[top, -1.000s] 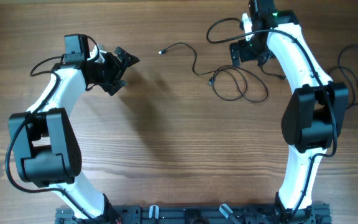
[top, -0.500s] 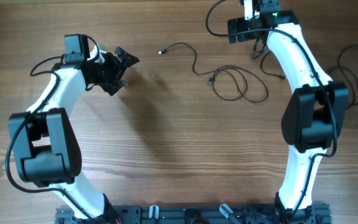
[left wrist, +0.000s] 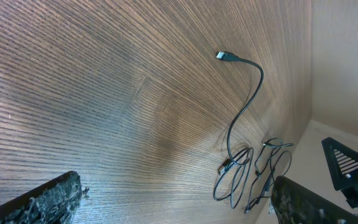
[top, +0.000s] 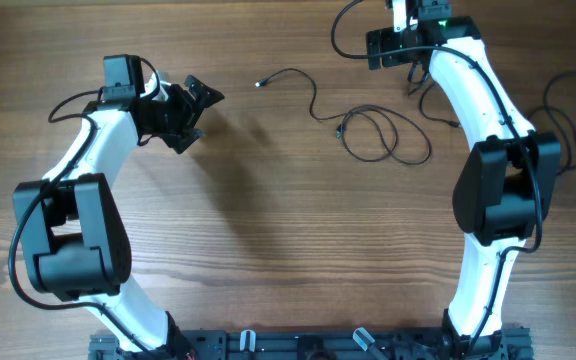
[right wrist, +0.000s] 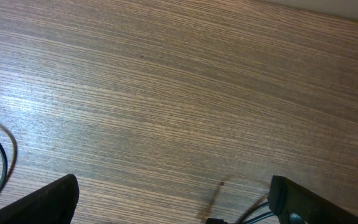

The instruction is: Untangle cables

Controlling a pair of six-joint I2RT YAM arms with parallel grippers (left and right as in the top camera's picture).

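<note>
The cables [top: 378,138] are thin black cords lying on the wooden table. One runs from a silvery plug [top: 260,83] in a curve to loose loops at centre right. Another strand [top: 340,40] arcs beside my right gripper [top: 386,47] at the far edge. My left gripper [top: 194,108] hangs open at the far left, well apart from the plug. In the left wrist view the plug [left wrist: 225,56] and the loops [left wrist: 241,180] lie ahead of my open left gripper [left wrist: 179,211]. My right gripper [right wrist: 176,208] is open over bare wood, with a cord [right wrist: 2,163] at the left edge.
Another loose black cable with a plug loops on the table right of the right arm. A black rail [top: 318,345] runs along the near edge. The far table edge [left wrist: 309,118] meets a pale wall.
The right arm's wrist swung toward the far edge of the table, away from the loops, then held still. The left arm and the cables have not moved.
</note>
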